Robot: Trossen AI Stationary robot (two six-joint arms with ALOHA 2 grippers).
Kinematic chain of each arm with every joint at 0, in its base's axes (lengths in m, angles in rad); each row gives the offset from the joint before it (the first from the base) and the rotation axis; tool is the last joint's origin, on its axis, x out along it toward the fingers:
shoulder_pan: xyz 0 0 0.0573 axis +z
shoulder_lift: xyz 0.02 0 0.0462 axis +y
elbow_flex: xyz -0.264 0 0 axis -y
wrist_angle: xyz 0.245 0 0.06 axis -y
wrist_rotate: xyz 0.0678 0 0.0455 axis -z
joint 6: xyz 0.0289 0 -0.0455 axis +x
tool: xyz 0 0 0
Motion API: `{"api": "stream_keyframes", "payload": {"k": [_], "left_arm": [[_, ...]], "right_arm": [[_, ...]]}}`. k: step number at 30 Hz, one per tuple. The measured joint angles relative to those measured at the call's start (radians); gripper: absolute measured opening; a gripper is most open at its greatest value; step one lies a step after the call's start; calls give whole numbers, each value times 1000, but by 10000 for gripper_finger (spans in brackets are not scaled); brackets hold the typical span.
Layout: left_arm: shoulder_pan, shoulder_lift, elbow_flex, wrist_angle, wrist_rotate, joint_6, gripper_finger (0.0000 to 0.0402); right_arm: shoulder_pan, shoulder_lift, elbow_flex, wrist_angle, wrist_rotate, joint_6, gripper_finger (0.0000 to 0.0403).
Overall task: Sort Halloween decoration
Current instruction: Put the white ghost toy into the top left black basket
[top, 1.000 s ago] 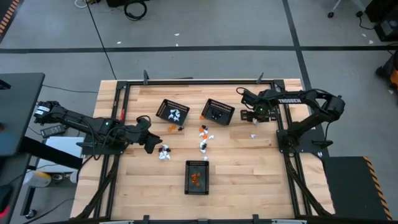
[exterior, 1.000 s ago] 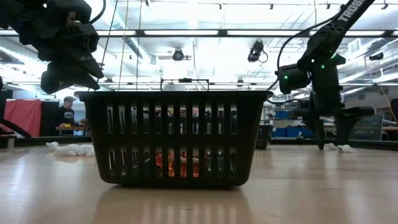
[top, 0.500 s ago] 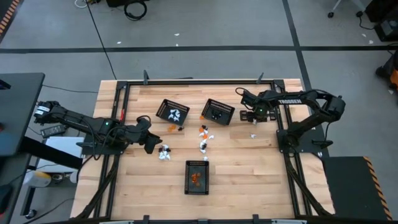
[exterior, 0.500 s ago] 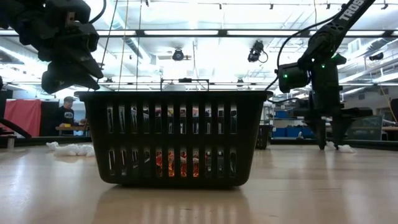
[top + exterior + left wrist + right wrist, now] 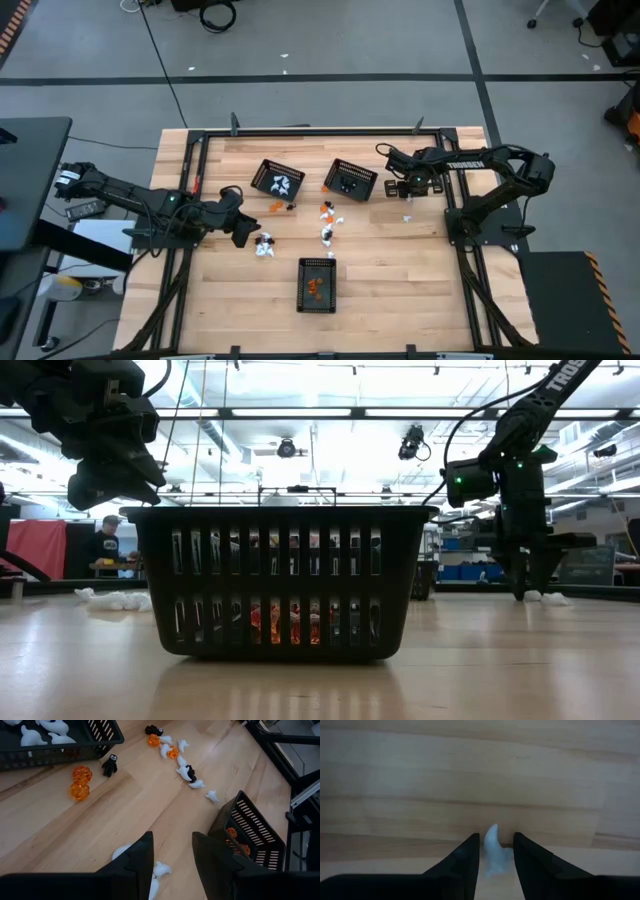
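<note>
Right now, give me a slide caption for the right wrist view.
Right hand down at the wooden table, fingers either side of a white ghost.

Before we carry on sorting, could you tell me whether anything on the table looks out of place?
Two white ghost trinkets lie far off to the right, apart from the central scatter; the right gripper straddles one of them.

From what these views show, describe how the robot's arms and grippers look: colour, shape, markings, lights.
Both arms are dark, jointed and slim. The right arm carries white TROSSEN lettering along its upper link, and a small green light glows near its wrist in the low view. The left arm also shows a green light. The left gripper and right gripper each have two flat, black, blunt-tipped fingers.
</note>
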Motion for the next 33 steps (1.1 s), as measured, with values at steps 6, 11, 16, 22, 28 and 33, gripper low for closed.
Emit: {"api": "stream_keyframes", "payload": {"k": [6, 11, 16, 22, 28, 33], "left_arm": [[0, 0, 0, 0, 0, 0, 142], [0, 0, 0, 0, 0, 0, 142], [0, 0, 0, 0, 0, 0, 142], [0, 0, 0, 0, 0, 0, 142], [0, 0, 0, 0, 0, 0, 142], [0, 0, 0, 0, 0, 0, 142]], "right_arm": [[2, 0, 0, -11, -43, -3, 127], [3, 0, 0, -14, -63, -8, 125], [3, 0, -1, -12, -63, -22, 115], [4, 0, -1, -11, -67, -43, 81], [4, 0, 0, -12, -67, -56, 61], [4, 0, 0, -10, -68, -63, 61]]}}
